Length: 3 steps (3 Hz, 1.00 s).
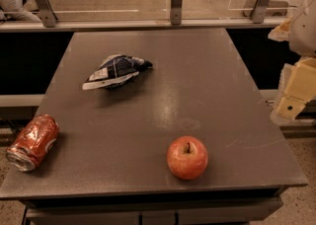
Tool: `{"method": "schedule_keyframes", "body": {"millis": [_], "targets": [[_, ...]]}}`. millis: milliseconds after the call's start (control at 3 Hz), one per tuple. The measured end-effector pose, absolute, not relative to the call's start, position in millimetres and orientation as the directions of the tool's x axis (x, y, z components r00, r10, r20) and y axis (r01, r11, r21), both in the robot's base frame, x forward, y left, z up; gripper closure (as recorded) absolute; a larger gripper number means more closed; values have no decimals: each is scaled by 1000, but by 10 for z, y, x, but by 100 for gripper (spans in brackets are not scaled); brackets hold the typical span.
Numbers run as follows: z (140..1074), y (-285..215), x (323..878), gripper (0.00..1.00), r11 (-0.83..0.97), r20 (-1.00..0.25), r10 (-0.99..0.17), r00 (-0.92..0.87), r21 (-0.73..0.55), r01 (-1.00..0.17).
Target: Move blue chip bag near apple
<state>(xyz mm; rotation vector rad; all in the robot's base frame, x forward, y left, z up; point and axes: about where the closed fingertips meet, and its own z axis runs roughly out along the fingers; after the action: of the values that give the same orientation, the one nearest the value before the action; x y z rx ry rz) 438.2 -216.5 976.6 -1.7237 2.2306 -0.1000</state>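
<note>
blue chip bag (116, 71) is upper-left of centre in the frame, lying on the table (207, 76). It's crumpled, dark navy with white panels, with a white edge strip along its lower-left side and a pointed end toward the right. It casts a shadow just below itself on the tabletop. apple (187, 158) is lower centre-right, upright, stem up in the dimple, red with a yellow-orange blush, near the table's lower edge. Bag and apple are well apart, with grey tabletop and a faint glare patch between them. Crushed red soda can (32, 142) lies on its side at lower left, close to the table's left edge, one end facing lower-left. It's well apart from both bag and apple. gripper (294, 93) is at the right edge of the frame, mid-height, off the table's right side. It shows a cream/yellowish housing, partly cut off by the frame, and is apart from all three items. Spread or pressed together: spread. White arm section (303, 26) sits above it at upper right. Along the top of the frame, beyond the table, a rail carries three grey metal brackets (177, 1) with a clear panel.
</note>
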Motion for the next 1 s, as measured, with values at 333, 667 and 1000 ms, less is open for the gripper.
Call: {"method": "schedule_keyframes", "body": {"millis": [333,667,1000], "targets": [[9767,-2165,4382,0,270,-207,-953,-221,-248,-931],[9842,-1966,4512,0,220,-260,-955,-141,-309,-925],[9917,-1472,4936,0,125,-346,-938,14,-377,-918]]}}
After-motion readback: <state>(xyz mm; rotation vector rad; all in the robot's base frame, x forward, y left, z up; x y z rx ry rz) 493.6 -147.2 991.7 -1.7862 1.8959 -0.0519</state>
